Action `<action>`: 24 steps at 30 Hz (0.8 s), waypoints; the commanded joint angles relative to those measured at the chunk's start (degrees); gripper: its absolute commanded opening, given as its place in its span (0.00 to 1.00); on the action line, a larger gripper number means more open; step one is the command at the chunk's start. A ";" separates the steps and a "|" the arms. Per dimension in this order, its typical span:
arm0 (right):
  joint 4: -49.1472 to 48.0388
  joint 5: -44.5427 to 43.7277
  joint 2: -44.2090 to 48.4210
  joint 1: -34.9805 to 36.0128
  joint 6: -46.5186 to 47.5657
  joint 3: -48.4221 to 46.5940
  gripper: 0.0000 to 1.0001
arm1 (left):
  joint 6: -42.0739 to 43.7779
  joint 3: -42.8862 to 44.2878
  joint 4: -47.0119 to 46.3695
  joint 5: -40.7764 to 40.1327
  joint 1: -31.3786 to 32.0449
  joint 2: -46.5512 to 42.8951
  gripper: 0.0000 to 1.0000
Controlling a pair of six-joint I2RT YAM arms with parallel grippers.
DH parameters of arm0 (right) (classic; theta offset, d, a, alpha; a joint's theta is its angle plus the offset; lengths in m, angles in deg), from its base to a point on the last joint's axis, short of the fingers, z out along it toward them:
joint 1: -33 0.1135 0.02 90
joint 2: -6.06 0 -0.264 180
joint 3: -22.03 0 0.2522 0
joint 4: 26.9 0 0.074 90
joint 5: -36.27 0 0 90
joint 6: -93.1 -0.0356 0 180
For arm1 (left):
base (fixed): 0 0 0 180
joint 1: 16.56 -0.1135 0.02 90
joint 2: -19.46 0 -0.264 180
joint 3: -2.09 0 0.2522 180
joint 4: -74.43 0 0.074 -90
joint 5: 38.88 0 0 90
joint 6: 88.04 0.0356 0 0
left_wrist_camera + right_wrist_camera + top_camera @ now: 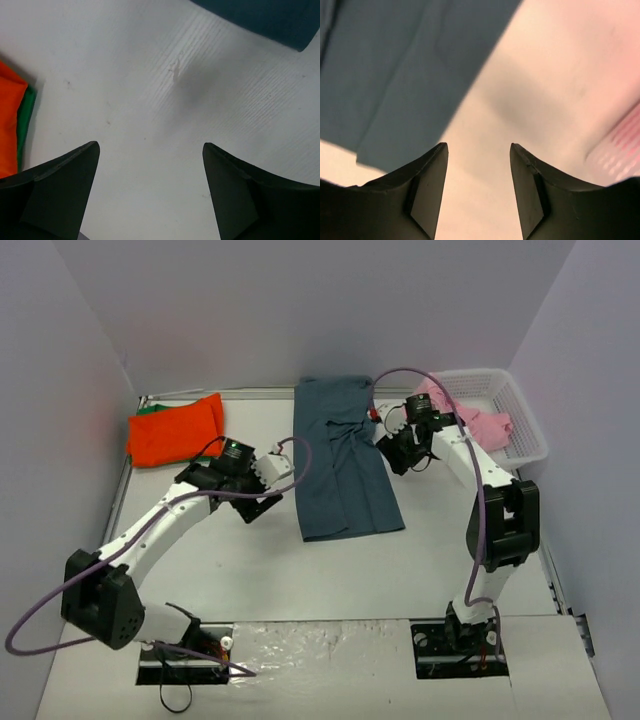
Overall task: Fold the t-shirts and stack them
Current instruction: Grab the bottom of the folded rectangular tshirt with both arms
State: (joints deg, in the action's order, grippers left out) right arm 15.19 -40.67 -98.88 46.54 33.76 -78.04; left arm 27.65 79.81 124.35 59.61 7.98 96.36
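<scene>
At table (250,560) centre, slate-blue t-shirt (345,465) flat in a long strip, orange-red t-shirt (175,430) on green t-shirt (26,117) far left, pink t-shirt (485,422) draped at basket (530,440), left tool (150,150) wide, empty, above bare table, right tool (479,147) parted, empty, beside slate-blue edge.

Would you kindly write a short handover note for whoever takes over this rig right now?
Left gripper open, empty, just left of the blue shirt.
Right gripper open, empty, at that shirt's right edge.
Orange shirt lies folded on the green shirt, far left.
Blue shirt is mid-table, folded only into a long strip.
Pink shirt is bunched in the basket.
To do: finish blue, fold pink, stack both.
</scene>
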 commanded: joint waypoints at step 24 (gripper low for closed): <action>4.71 19.29 12.66 -12.22 2.04 24.08 0.63 | 6.30 2.31 -14.53 -21.67 32.07 18.63 0.73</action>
State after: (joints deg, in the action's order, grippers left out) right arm 18.49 -23.86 -86.47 34.12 34.89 -53.16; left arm 33.90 80.75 112.02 41.73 39.76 114.68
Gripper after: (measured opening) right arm 0.621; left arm 0.740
